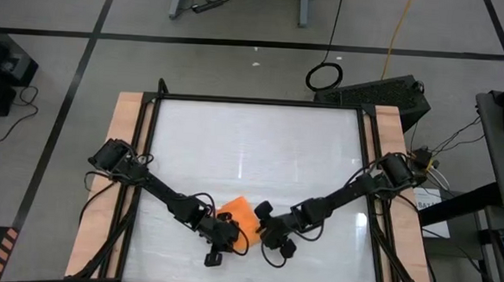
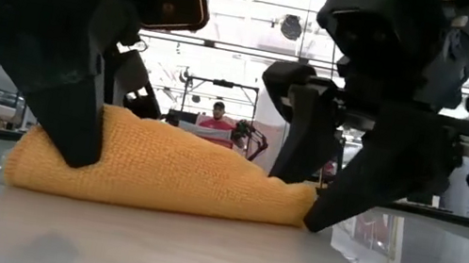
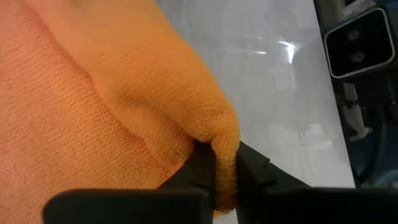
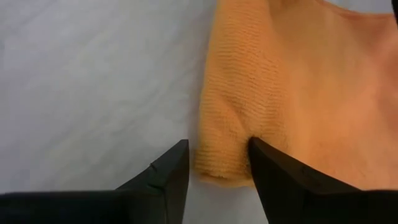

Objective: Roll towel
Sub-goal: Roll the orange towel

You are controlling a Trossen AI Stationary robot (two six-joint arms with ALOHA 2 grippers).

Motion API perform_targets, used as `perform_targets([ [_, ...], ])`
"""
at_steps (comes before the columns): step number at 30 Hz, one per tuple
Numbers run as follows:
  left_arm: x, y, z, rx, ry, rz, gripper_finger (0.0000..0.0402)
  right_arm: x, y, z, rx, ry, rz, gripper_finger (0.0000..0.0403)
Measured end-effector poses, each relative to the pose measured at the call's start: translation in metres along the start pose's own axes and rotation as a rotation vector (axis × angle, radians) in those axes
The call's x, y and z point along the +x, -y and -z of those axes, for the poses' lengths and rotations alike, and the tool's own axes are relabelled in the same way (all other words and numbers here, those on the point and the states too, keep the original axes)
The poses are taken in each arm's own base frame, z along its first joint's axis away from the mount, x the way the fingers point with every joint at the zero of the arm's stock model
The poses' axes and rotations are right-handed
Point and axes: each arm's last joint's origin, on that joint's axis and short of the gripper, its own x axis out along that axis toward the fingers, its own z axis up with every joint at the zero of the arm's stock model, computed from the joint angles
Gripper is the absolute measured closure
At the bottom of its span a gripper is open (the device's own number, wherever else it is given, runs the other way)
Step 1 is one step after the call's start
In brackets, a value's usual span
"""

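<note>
The orange towel lies bunched on the white table, near its front edge and between my two grippers. In the low view the towel is a low mound resting on its underside. My left gripper is at the towel's near left side, shut on a fold of it. My right gripper is at the towel's near right end, open, its fingers standing on either side of a corner of the cloth. My left gripper pinches a raised fold at the towel's edge between its two fingers, slanting down from the table's left. The fold stands up between the fingers; the cloth behind it lies slack on the table. My right gripper slants down from the table's right. One finger rests against the towel's corner and dents the cloth. The other finger stands on the bare table just beside the towel's edge, a thin gap from it. The towel lies on the table.
Wooden side rails and a black frame border the table on both sides. Bare white surface stretches toward the far edge. Beyond the table, the low view shows a person and equipment in the room.
</note>
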Motion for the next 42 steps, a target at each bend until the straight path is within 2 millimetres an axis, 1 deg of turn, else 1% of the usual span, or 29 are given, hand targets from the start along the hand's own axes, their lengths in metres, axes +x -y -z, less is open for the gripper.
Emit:
perform_targets([
  [2, 0.0, 0.0, 0.0, 0.015, -0.006, 0.01, 0.0356, 0.0, 0.003, 0.001, 0.034, -0.003, 0.006, 0.0256],
  [4, 0.0, 0.001, 0.0, 0.02, -0.007, 0.012, 0.0343, 0.0, 0.008, 0.003, 0.077, -0.009, 0.012, 0.0277],
  [11, -0.003, 0.001, 0.0, 0.023, -0.017, 0.014, 0.0302, 0.0, 0.017, 0.008, 0.162, -0.019, -0.029, 0.0382],
  [12, -0.005, 0.001, 0.0, 0.022, -0.025, 0.01, 0.0297, 0.0, 0.018, 0.01, 0.179, -0.024, -0.041, 0.039],
  [15, -0.017, 0.002, 0.001, 0.032, -0.06, -0.024, 0.0284, -0.001, 0.02, 0.014, 0.244, -0.062, -0.069, 0.0391],
  [17, -0.027, 0.001, 0.004, 0.037, -0.089, -0.101, 0.0278, -0.001, 0.021, 0.017, 0.289, -0.094, -0.079, 0.0391],
  [20, -0.048, 0.0, 0.006, 0.064, -0.108, -0.222, 0.0275, -0.004, 0.021, 0.02, 0.366, -0.124, -0.117, 0.0397],
  [23, -0.071, 0.002, 0.005, 0.074, -0.086, -0.296, 0.0274, -0.004, 0.022, 0.021, 0.465, -0.135, -0.139, 0.0399],
  [26, -0.093, 0.009, 0.003, 0.088, -0.036, -0.327, 0.0274, -0.004, 0.024, 0.023, 0.568, -0.145, -0.157, 0.0399],
  [28, -0.104, 0.016, 0.003, 0.108, 0.01, -0.339, 0.0273, -0.006, 0.026, 0.023, 0.64, -0.147, -0.157, 0.0399],
  [30, -0.11, 0.024, 0.004, 0.139, 0.057, -0.357, 0.0273, -0.007, 0.028, 0.024, 0.71, -0.153, -0.154, 0.04],
  [33, -0.109, 0.038, 0.007, 0.242, 0.112, -0.374, 0.0273, -0.01, 0.033, 0.024, 0.795, -0.146, -0.148, 0.04],
  [36, -0.101, 0.048, 0.009, 0.346, 0.158, -0.393, 0.0273, -0.012, 0.038, 0.023, 0.851, -0.126, -0.162, 0.04],
  [39, -0.09, 0.05, 0.012, 0.427, 0.173, -0.463, 0.0273, -0.012, 0.042, 0.022, 0.904, -0.091, -0.169, 0.04],
  [42, -0.077, 0.048, 0.013, 0.445, 0.182, -0.51, 0.0259, -0.012, 0.049, 0.021, 0.967, -0.056, -0.155, 0.04],
])
